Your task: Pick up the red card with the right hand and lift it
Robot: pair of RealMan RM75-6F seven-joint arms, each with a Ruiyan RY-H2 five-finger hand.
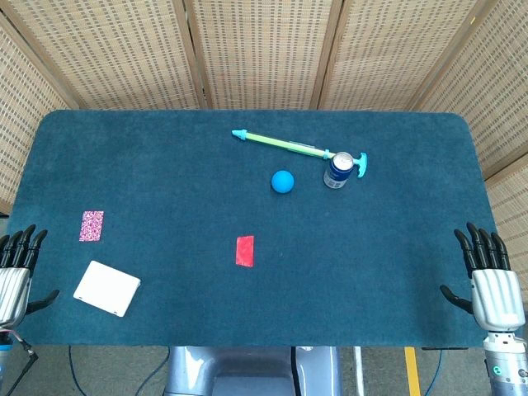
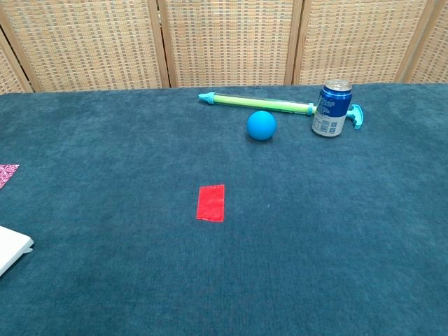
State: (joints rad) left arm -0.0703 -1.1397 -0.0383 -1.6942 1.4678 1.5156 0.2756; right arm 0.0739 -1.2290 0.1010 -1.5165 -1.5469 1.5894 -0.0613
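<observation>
The red card lies flat on the blue cloth near the table's front middle; the chest view shows the red card just left of centre. My right hand hovers over the table's front right corner, fingers spread and empty, far to the right of the card. Over the front left edge hovers my left hand, also spread with nothing in it. Neither hand appears in the chest view.
A blue ball, a blue can and a long green water squirter lie at the back middle. A pink patterned card and a white box sit at the front left.
</observation>
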